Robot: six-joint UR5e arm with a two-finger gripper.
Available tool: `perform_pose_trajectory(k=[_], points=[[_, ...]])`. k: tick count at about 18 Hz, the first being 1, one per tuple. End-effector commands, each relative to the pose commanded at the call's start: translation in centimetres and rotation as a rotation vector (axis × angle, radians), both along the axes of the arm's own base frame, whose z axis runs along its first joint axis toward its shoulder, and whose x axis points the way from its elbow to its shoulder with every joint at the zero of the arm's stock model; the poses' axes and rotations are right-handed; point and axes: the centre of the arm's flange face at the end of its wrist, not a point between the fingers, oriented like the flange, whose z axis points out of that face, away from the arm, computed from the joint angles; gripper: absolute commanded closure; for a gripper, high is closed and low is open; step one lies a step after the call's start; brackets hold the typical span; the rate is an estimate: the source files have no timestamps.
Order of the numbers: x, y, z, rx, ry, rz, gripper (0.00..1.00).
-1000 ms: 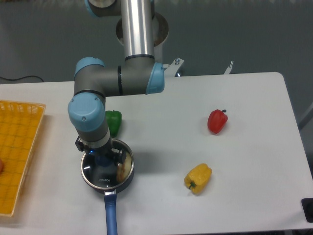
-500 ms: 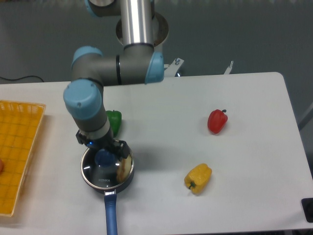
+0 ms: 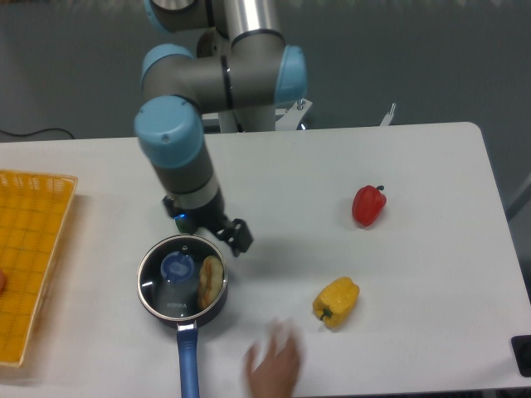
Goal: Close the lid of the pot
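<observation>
The lid [image 3: 180, 275] sits flat on the pot [image 3: 184, 313], its blue knob [image 3: 177, 267] centred, so the closing looks done. The gripper [image 3: 217, 230] hangs just beyond the pot's far rim, holding nothing; how wide its jaws stand I cannot tell. The glass is stiff, slippery, breakable; the knob is the place to grasp.

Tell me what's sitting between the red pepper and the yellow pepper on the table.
Nothing: in the camera view, the stretch between the red pepper and the yellow pepper is bare white table.
</observation>
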Motion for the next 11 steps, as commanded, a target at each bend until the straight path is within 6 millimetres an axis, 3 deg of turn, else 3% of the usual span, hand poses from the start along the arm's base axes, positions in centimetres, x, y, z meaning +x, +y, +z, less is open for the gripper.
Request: perform_pose_trajectory(k=[6,11], points=[[-6.4,-6.5,2.2,-0.036,-0.029,-0.15,0.0],[-9.8,-9.5,2.1,-0.047,-0.042,-0.23,0.0]])
